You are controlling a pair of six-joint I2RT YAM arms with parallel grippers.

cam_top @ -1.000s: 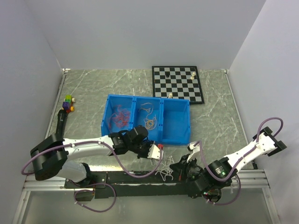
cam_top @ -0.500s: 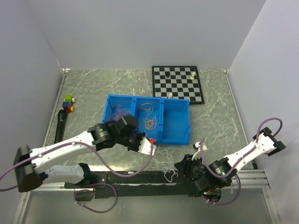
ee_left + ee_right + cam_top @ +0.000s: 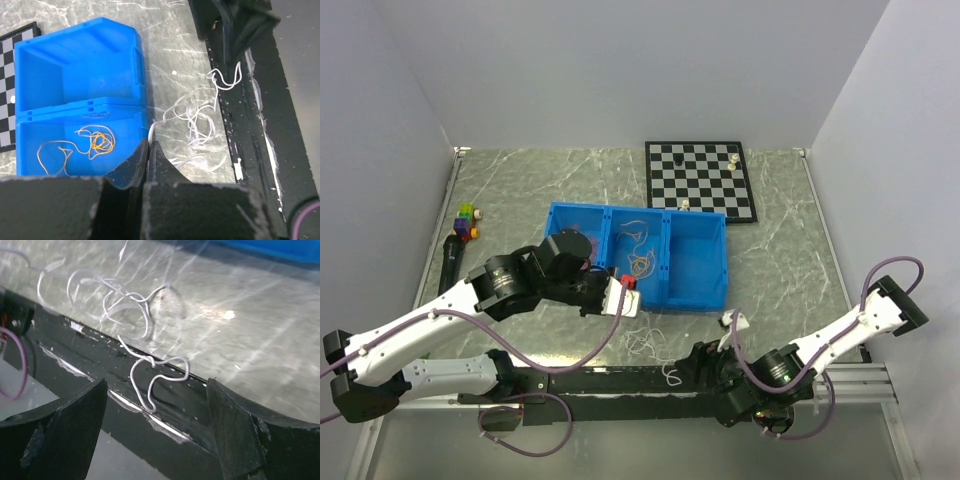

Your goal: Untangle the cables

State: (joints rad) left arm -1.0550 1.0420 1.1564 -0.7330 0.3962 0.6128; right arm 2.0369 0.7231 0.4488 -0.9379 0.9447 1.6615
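Since a second ago, the left arm has swung away from the near rail toward the blue bin [image 3: 695,262], drawing the white cables [image 3: 650,342] along with it, and the right gripper [image 3: 156,390] has spread its fingers apart. The left gripper [image 3: 149,146] now sits at the bin's near wall. Its jaws are pressed together on one strand of the white cables, which comes out from between the fingertips. From there the white cables trail across the marbled table [image 3: 780,250] as a thin, loose tangle of loops. Their far end lies curled on the black rail [image 3: 620,378] at the table's near edge. The right gripper hovers above that curled end with its jaws wide apart, holding nothing. Orange cables [image 3: 92,142] lie in loose loops in the bin's middle compartment. The left arm hides most of the bin's left compartment. A chessboard [image 3: 700,180] with a few pieces sits just beyond the bin.
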